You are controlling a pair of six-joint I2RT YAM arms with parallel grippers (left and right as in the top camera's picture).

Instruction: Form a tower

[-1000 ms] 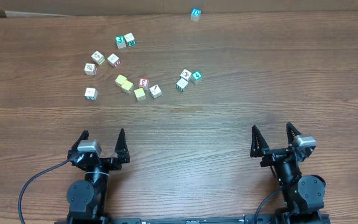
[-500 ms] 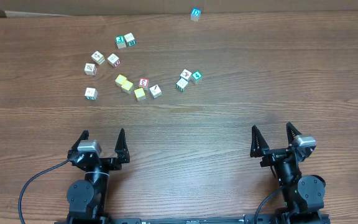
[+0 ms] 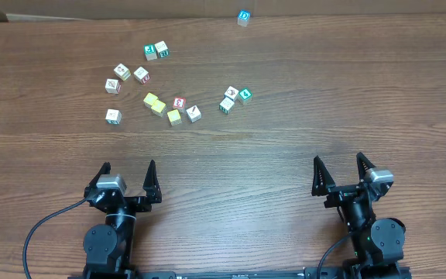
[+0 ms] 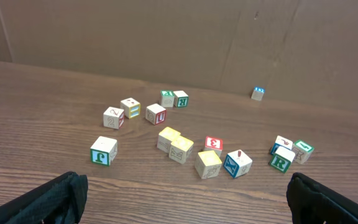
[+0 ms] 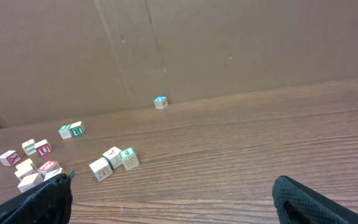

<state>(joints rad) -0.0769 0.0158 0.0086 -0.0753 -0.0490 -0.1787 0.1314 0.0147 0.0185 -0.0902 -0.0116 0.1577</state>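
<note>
Cubes (image 3: 179, 102) lie singly in a loose left-right band on the table (image 3: 285, 147); left pincer (image 3: 128, 164) and right pincer (image 3: 338, 157) gape

Small wooden letter cubes lie singly on the brown wood-grain table (image 3: 378, 85), all on its far half. Farthest back, near the brown cardboard wall (image 4: 166, 37), sits a lone blue-topped white cube (image 3: 244, 17). Left of centre, a pair of green-edged cubes (image 3: 156, 51) touch side by side. Nearer and to their left lie four scattered white cubes (image 3: 122, 72). Right of those cluster two touching plain yellow cubes (image 3: 155, 104), a third yellow cube (image 3: 174, 117), a red-edged cube (image 3: 179, 102) and a blue-edged cube (image 3: 193, 113). Further right huddle three white cubes (image 3: 227, 105), the green-edged "4" cube (image 3: 245, 95) rightmost. The left gripper (image 3: 128, 165) and right gripper (image 3: 338, 158) stand at the near edge, well apart from every cube
</note>
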